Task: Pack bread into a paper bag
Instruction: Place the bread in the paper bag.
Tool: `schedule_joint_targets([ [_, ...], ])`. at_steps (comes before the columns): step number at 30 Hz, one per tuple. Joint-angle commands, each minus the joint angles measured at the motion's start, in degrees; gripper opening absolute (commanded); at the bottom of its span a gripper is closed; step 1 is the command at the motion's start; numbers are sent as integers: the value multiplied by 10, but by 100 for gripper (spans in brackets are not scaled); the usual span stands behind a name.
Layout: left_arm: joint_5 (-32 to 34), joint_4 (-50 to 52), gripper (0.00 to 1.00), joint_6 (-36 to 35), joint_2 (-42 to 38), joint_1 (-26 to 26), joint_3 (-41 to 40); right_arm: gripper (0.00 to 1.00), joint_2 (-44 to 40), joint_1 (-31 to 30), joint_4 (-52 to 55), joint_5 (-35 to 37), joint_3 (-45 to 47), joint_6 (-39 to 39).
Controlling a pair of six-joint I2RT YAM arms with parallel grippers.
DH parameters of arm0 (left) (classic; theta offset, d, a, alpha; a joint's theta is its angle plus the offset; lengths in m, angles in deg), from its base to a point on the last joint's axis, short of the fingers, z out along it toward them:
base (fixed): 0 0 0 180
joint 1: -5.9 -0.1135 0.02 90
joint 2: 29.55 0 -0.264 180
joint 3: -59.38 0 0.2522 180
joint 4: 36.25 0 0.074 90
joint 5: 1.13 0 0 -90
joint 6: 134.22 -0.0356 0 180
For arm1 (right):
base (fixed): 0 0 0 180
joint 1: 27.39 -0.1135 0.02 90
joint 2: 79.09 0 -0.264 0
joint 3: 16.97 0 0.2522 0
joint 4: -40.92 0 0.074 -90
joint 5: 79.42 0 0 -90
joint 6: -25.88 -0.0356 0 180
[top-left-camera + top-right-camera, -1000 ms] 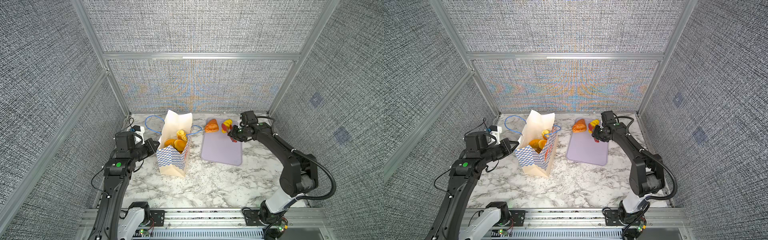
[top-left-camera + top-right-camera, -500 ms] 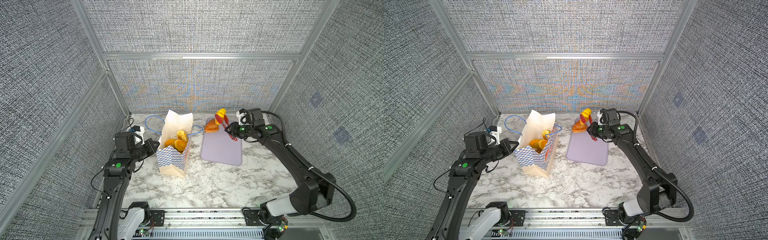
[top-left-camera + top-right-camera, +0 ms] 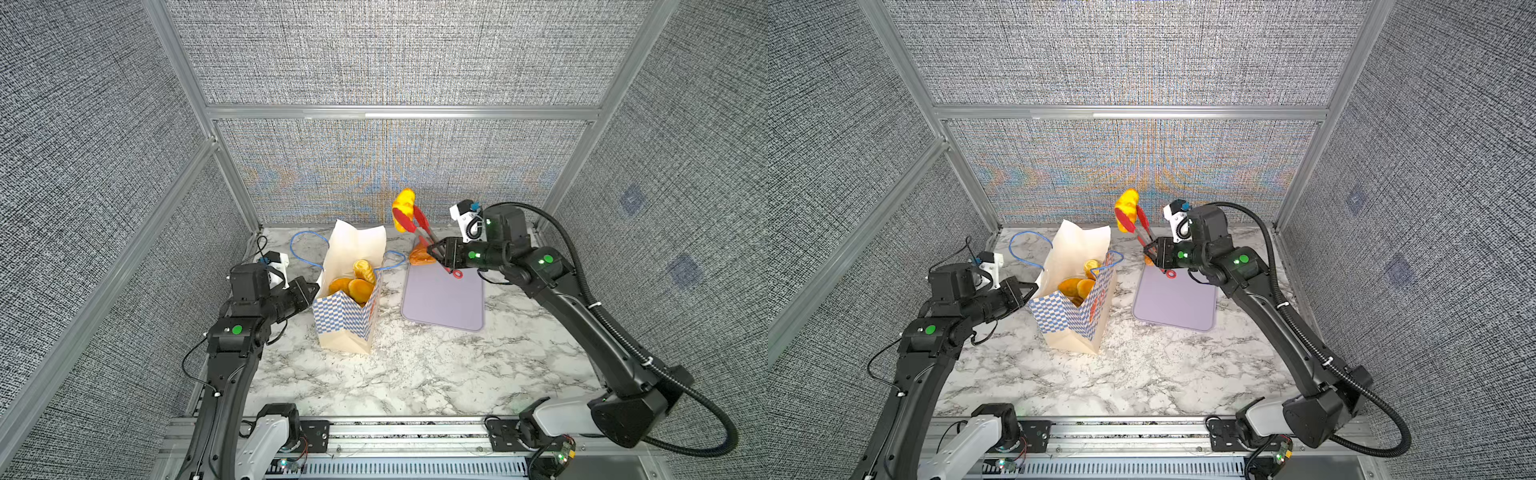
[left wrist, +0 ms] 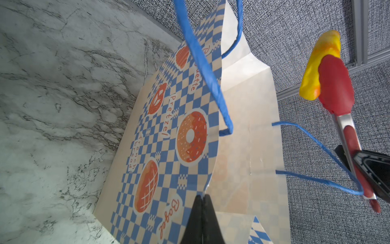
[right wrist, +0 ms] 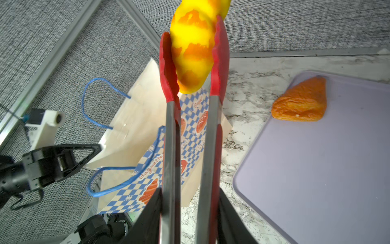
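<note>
The cream paper bag (image 3: pixel 347 328) (image 3: pixel 1067 320) (image 4: pixel 190 137) (image 5: pixel 135 118) with a blue checkered band stands open left of centre, several golden loaves of bread (image 3: pixel 353 284) (image 3: pixel 1077 286) inside. My left gripper (image 4: pixel 202 197) (image 3: pixel 311 289) is shut on the bag's side edge. My right gripper (image 5: pixel 190 190) (image 3: pixel 434 251) (image 3: pixel 1152 249) is shut on red tongs (image 5: pixel 171 126) (image 4: pixel 337 88). The tongs pinch a yellow-orange loaf (image 3: pixel 405 208) (image 3: pixel 1127 210) (image 4: pixel 318 65) (image 5: pixel 194 52) in the air, between bag and tray. An orange-brown loaf (image 3: pixel 422 255) (image 5: pixel 301 103) lies on the tray's far corner.
A flat lilac tray (image 3: pixel 444 299) (image 3: pixel 1177 299) (image 5: pixel 316 169) lies right of the bag on the marble table. The bag's blue cord handles (image 3: pixel 301 253) (image 4: pixel 202 69) hang loose outward. Grey fabric walls with metal posts close in the back and sides.
My right gripper has lifted the tongs with the yellow loaf up off the tray and tilted them toward the bag. The left arm and the bag have not moved.
</note>
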Motion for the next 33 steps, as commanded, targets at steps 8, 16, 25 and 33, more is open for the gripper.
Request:
schedule_joint_targets([
  [8,-4,-6,0,-2,3,0,6,40,20,-66,0,-57,-69,50],
  [16,-3,-6,0,-1,4,1,6,40,34,-108,43,-52,-90,75],
  [25,-3,-6,0,0,5,0,6,40,36,-143,78,-20,-69,96],
  [33,-1,-5,0,0,4,0,6,41,30,-154,86,-6,-47,101],
])
